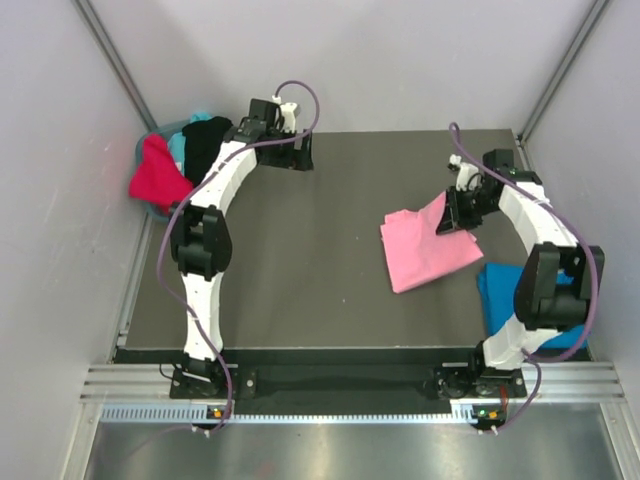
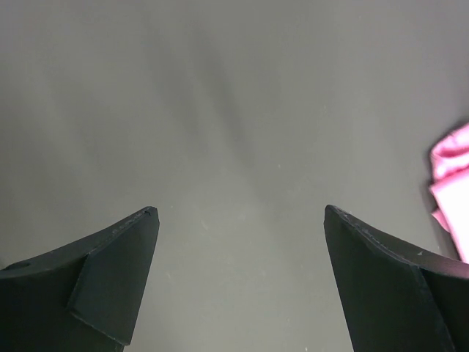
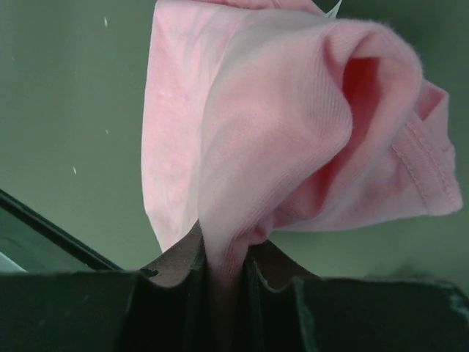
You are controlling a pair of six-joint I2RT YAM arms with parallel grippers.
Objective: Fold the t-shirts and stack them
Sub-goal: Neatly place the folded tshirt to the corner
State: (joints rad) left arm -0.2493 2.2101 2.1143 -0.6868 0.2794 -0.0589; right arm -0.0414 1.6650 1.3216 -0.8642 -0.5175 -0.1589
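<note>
Pink t-shirt [image 3: 293,110], folded: edge clamped in right gripper [image 3: 223,249], likely for carrying to the stack; left gripper [image 2: 240,211] wide, empty.

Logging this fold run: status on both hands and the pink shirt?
Left hand open, empty. Right hand shut on light pink cotton t-shirt, corner raised off the table. Nothing blocking; bright blue t-shirt lies beside right arm.

Mat [image 1: 300,250] centre open; pink tee [image 1: 420,255], blue tee [image 1: 497,295] crowd R side; tee pile [image 1: 160,175] far-L corner
</note>
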